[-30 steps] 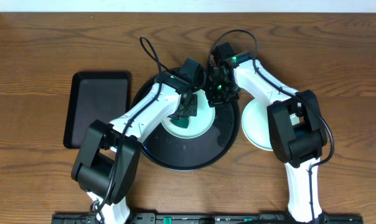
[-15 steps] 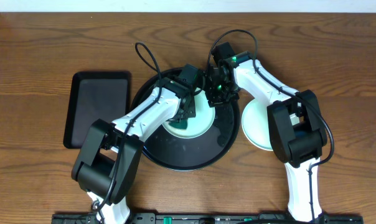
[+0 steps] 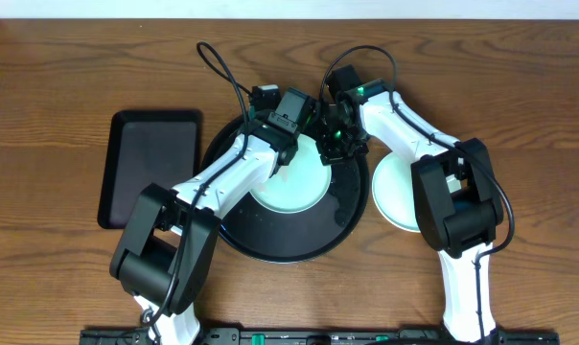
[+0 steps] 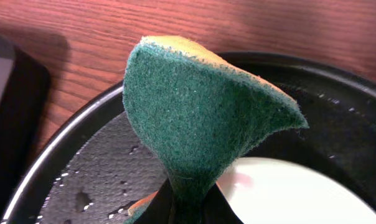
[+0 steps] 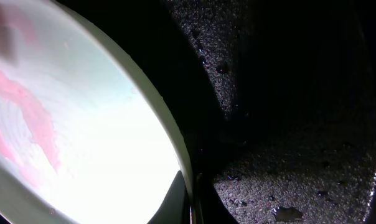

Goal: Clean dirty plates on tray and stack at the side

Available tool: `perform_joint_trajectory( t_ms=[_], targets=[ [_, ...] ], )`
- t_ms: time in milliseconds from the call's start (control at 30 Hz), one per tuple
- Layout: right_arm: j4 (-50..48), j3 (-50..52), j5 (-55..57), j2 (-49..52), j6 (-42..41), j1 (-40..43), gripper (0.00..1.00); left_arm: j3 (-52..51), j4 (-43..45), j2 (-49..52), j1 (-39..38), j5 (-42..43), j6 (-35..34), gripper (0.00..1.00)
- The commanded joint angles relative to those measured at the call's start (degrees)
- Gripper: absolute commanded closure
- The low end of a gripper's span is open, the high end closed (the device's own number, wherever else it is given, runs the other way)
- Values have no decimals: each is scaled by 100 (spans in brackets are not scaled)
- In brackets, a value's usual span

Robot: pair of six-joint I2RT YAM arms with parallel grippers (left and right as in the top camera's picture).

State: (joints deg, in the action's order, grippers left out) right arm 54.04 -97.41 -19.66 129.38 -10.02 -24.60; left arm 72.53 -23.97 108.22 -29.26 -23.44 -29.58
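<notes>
A light blue-green plate (image 3: pixel 299 187) lies on the large round black tray (image 3: pixel 270 244). In the right wrist view this plate (image 5: pixel 94 149) carries red-pink smears. My right gripper (image 3: pixel 335 146) is shut on its far right rim (image 5: pixel 189 186). My left gripper (image 3: pixel 282 144) is shut on a green sponge with a yellow back (image 4: pixel 194 118). It holds the sponge above the tray's wet floor (image 4: pixel 88 180), at the plate's far left edge (image 4: pixel 300 193). Another pale plate (image 3: pixel 395 196) lies on the table right of the tray.
A smaller rectangular black tray (image 3: pixel 150 168) lies on the wooden table left of the round tray, and its corner shows in the left wrist view (image 4: pixel 7 106). Water drops dot the tray floor (image 5: pixel 287 124). Both arms cross over the tray's far half.
My left gripper has drawn the sponge from the plate's middle towards the tray's far side and lifted it. The right gripper has kept its hold on the rim.
</notes>
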Motion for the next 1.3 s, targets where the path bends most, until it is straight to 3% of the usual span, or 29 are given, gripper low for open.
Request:
perform_joint_trajectory(
  t_ms=[0,300,533,933,1267],
  targets=[
    [48,46,122,269,-61,-70,99,437,-448,-431,177,-164,212,93],
    [111,33,247,94,-63,-68,99,769,-1639,-1346,1226,1670,208,93],
    [199,33,1250,-894,-79,-216,99,647,-1998,-1213,1587,1902,205,92],
    [767,33,5281,-2457,-739,-1305,99,566,-1987,-1123,1585,1899,142,93],
    [990,33,8260,-2715,-1012,-2455,99,566,-1989,-1123,1585,1899,142,92]
  ],
)
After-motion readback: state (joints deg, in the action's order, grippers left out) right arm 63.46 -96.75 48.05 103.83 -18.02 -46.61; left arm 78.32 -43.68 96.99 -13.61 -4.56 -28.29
